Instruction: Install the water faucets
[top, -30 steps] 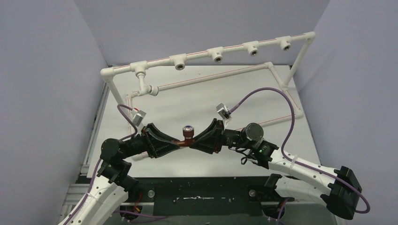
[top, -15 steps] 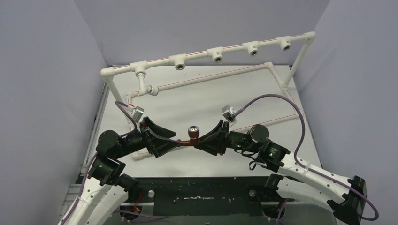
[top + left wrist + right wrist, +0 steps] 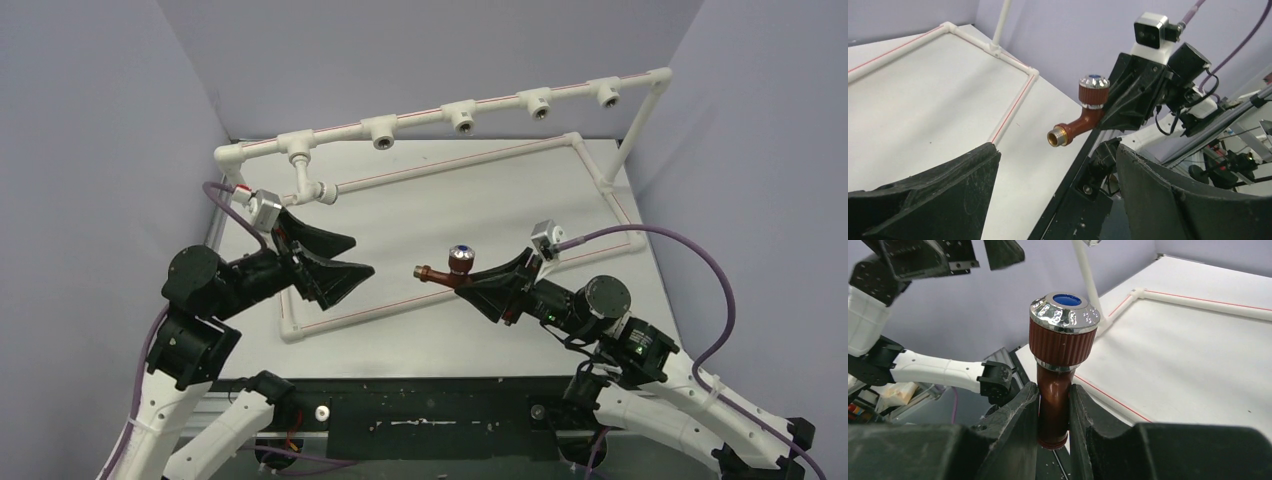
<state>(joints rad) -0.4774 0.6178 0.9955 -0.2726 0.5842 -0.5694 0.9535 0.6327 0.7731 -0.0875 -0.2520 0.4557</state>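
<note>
A dark reddish-brown water faucet (image 3: 445, 273) with a silvery knob and blue cap hangs in the air above the table's middle. Its brass threaded end points left. My right gripper (image 3: 472, 284) is shut on the faucet's lower stem (image 3: 1054, 405), with the knob (image 3: 1064, 315) standing above the fingers. My left gripper (image 3: 358, 258) is open and empty, a hand's width left of the threaded end. The left wrist view shows the faucet (image 3: 1083, 117) ahead of the left gripper (image 3: 1058, 152), well clear of both fingers.
A white pipe frame (image 3: 420, 122) stands at the back, its raised bar carrying several tee sockets that face forward. Its base loop (image 3: 330, 318) with red stripes lies on the white table. Purple walls close in both sides. A black strip (image 3: 430, 400) runs along the near edge.
The left gripper has opened, let go of the faucet and drawn back to the left. The right gripper has carried the faucet to the right and a little farther back.
</note>
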